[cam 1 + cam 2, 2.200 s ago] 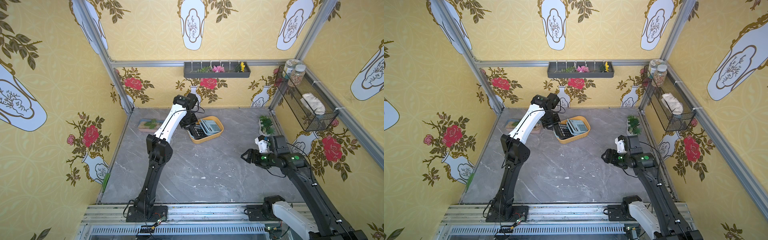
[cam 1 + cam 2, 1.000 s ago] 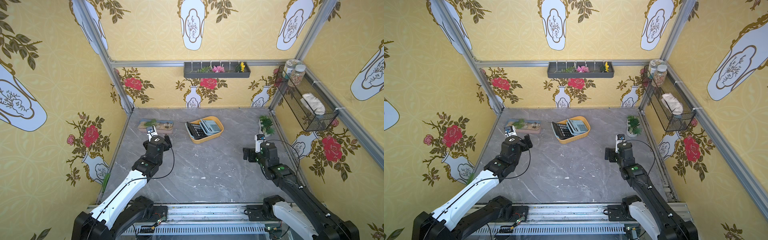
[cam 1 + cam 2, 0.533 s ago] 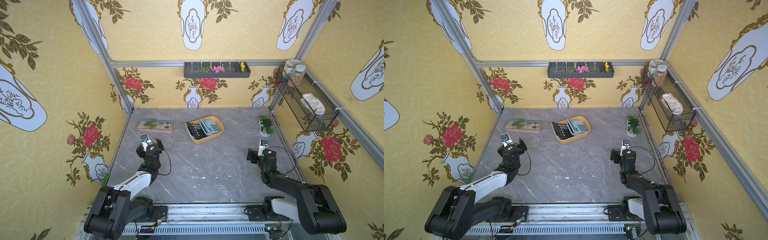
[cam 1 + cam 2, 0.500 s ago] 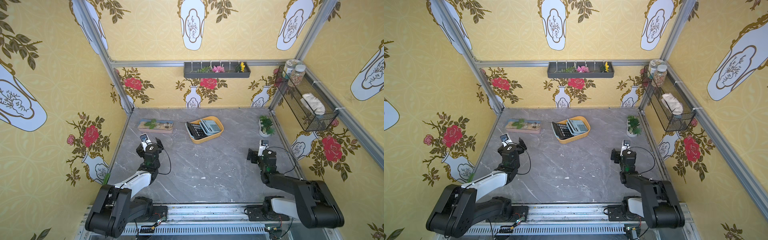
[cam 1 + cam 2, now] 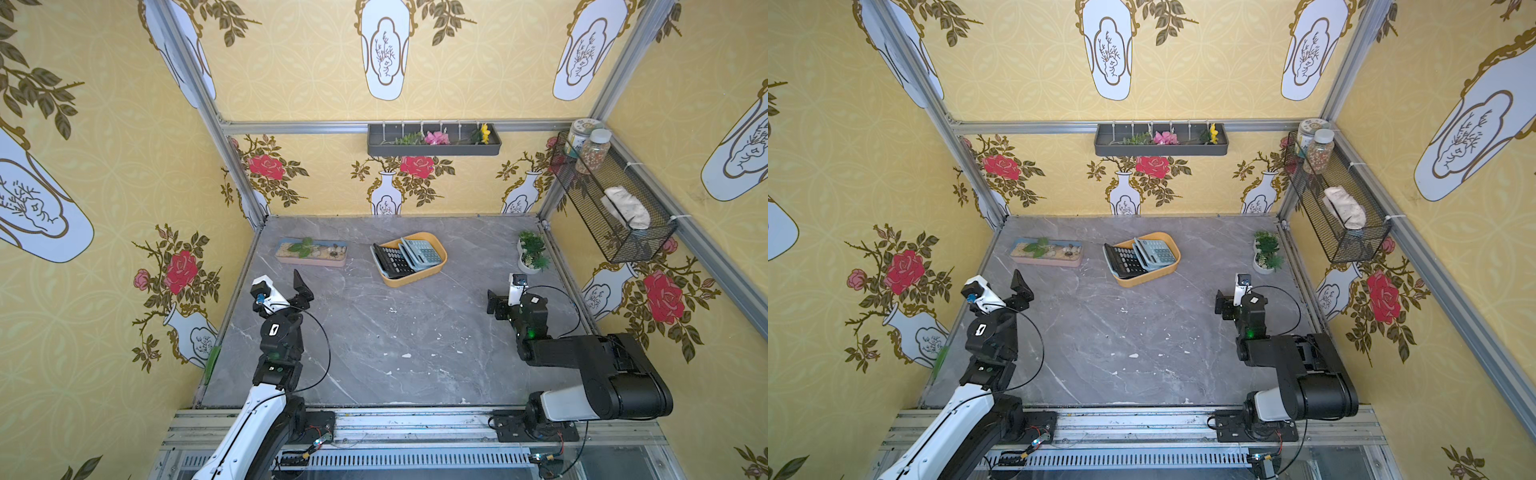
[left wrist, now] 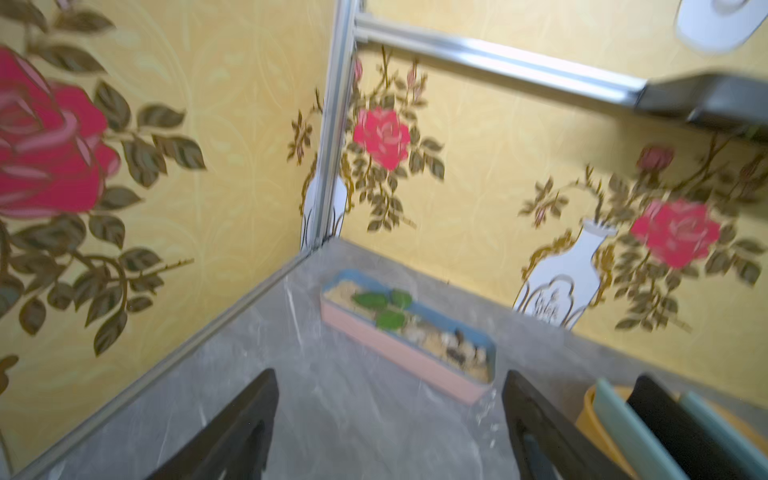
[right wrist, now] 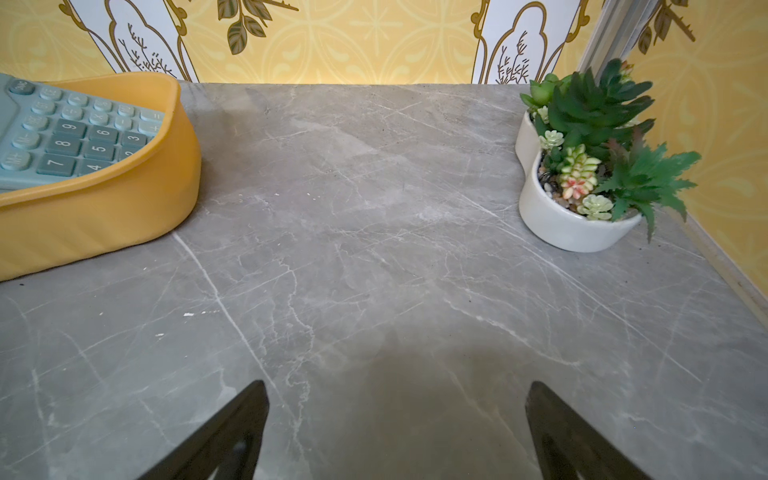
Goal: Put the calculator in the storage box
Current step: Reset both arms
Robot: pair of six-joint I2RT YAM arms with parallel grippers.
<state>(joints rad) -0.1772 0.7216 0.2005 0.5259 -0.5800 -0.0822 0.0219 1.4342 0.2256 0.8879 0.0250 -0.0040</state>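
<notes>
1. Task item: I count at least three calculators, one black (image 5: 390, 261) between pale green (image 5: 420, 252) ones. All are inside the storage box (image 5: 409, 281). None lies on the table (image 5: 395, 340) outside the box.
2. Lie: they sit side by side and aslant. A green one seems to rest partly over the black one's edge. Their long axes run roughly from the box's near rim to its far rim.
3. Left gripper (image 6: 390, 382): jaws stand apart with nothing between them. It is well apart from the box, on the box's near side and towards the left arm's wall.
4. Right gripper (image 7: 398, 386): jaws spread wide and empty. It is also on the box's near side, towards the right arm's wall.
5. Deciding relation: the box lies ahead of both grippers and between their lines of sight. I judge the right gripper somewhat nearer, though neither is close.
6. Judgement: the placement looks complete, so no further grasp seems called for.
7. Count of the rest:
   - one storage box;
   - one planter tray (image 5: 311, 263) beside the box on the left arm's side;
   - one white pot of succulents (image 7: 573, 235) beside the box on the right arm's side.
8. Reservation: the left wrist view is blurred, so I take the calculator count from both top views.
</notes>
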